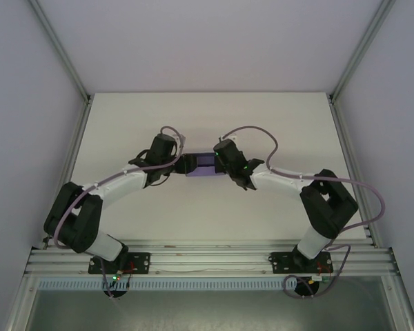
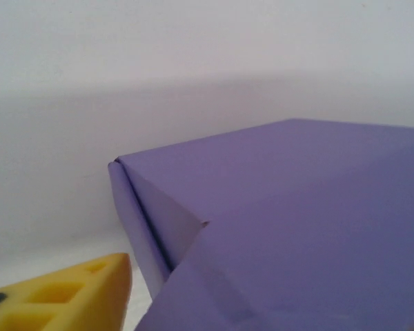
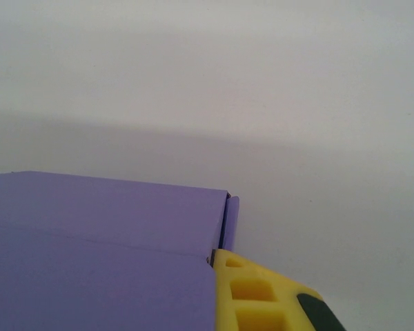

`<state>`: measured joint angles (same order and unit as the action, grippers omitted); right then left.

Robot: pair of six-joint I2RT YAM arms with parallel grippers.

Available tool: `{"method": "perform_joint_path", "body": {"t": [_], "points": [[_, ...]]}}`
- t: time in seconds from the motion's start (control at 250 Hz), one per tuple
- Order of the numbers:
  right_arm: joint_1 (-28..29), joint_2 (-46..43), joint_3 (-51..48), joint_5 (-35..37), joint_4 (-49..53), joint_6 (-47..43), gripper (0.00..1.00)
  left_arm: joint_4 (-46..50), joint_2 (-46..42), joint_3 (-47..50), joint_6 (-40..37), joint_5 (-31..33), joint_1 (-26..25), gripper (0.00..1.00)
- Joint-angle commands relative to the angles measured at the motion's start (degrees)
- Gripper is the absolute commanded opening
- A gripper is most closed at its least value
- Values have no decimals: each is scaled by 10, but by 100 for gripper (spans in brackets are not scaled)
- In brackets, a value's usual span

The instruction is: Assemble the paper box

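The purple paper box [image 1: 204, 165] stands folded into a small rectangular box at the middle of the table, between the two arms. My left gripper [image 1: 187, 164] is at its left end. In the left wrist view the box [image 2: 297, 221] spreads across the space between the fingers, a corner flap tucked in, and one yellow finger [image 2: 69, 298] sits just beside its left wall with a thin gap. My right gripper [image 1: 221, 163] is at the right end. There a yellow finger [image 3: 262, 296] presses against the box [image 3: 103, 255] side; the other finger is hidden behind the paper.
The white table [image 1: 207, 214] is enclosed by grey walls and aluminium rails [image 1: 348, 138] on both sides. Both arms arch inward from their bases on the near rail [image 1: 207, 262], with cables looping above the wrists.
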<state>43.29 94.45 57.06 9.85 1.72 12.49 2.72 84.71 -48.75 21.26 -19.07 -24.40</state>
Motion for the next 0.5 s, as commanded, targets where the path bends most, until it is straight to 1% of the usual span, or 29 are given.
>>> {"method": "perform_joint_path", "body": {"t": [0.0, 0.02, 0.044, 0.056, 0.132, 0.224, 0.288, 0.368, 0.404, 0.42, 0.496], "points": [[16, -13, -11, 39, -18, -34, 0, 20, -47, 10, 14, -2, -3, 84], [19, -13, -13, 43, -19, -36, 0, 22, -55, 12, 17, 0, -3, 89], [21, -11, -13, 46, -20, -40, 0, 26, -63, 11, 19, -2, -2, 98], [22, -11, -14, 46, -20, -42, 0, 28, -68, 11, 20, -3, -2, 100], [30, -5, -20, 55, -25, -54, 1, 45, -93, 3, 23, -9, -1, 100], [42, -1, -31, 74, -41, -73, 1, 90, -110, -22, 45, 28, 4, 100], [51, -2, -44, 81, -61, -87, 1, 116, -108, -42, 70, 47, 19, 100], [57, -2, -63, 90, -93, -100, 1, 128, -90, -57, 100, 35, 53, 100], [60, -2, -68, 91, -103, -105, 2, 131, -76, -64, 101, 29, 68, 100], [61, -1, -72, 91, -109, -107, 2, 132, -68, -67, 117, 26, 74, 100], [66, 5, -85, 92, -130, -119, 3, 120, -30, -77, 124, -11, 95, 100]]}}
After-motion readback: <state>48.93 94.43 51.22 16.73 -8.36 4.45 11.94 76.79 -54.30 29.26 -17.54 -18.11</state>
